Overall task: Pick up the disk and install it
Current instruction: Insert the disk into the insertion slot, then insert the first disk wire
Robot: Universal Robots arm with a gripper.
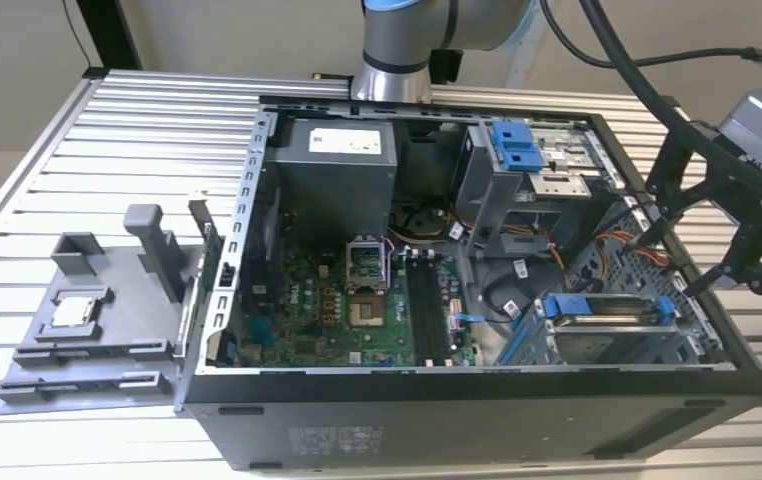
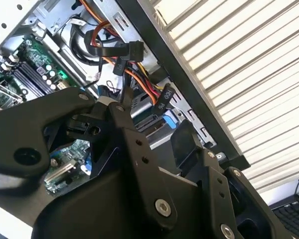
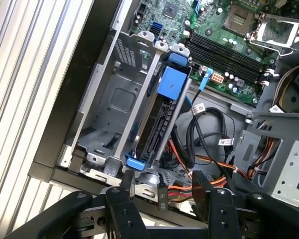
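Note:
The disk (image 1: pixel 608 310) sits in a slot of the grey drive cage (image 1: pixel 621 345) at the case corner on the exterior view's right, with blue carrier pieces at both ends. In the first wrist view the disk (image 3: pixel 159 124) stands edge-on in the cage (image 3: pixel 114 99), its blue tab (image 3: pixel 172 82) facing the motherboard. My gripper (image 1: pixel 681 255) hovers just above the case's rim beside that cage. It is open, and nothing is between its black fingers (image 3: pixel 127 186). The gripper (image 2: pixel 154 119) also shows in the second wrist view, over orange and black cables.
The open computer case (image 1: pixel 488 400) lies on a slatted metal table (image 1: pixel 154 120). Inside are the motherboard (image 1: pixel 354 300), the power supply (image 1: pixel 334 160), loose cables (image 3: pixel 209 129) and a second cage with a blue latch (image 1: pixel 521 145). A grey tray (image 1: pixel 88 330) holding a processor chip (image 1: pixel 74 310) sits at the exterior view's left.

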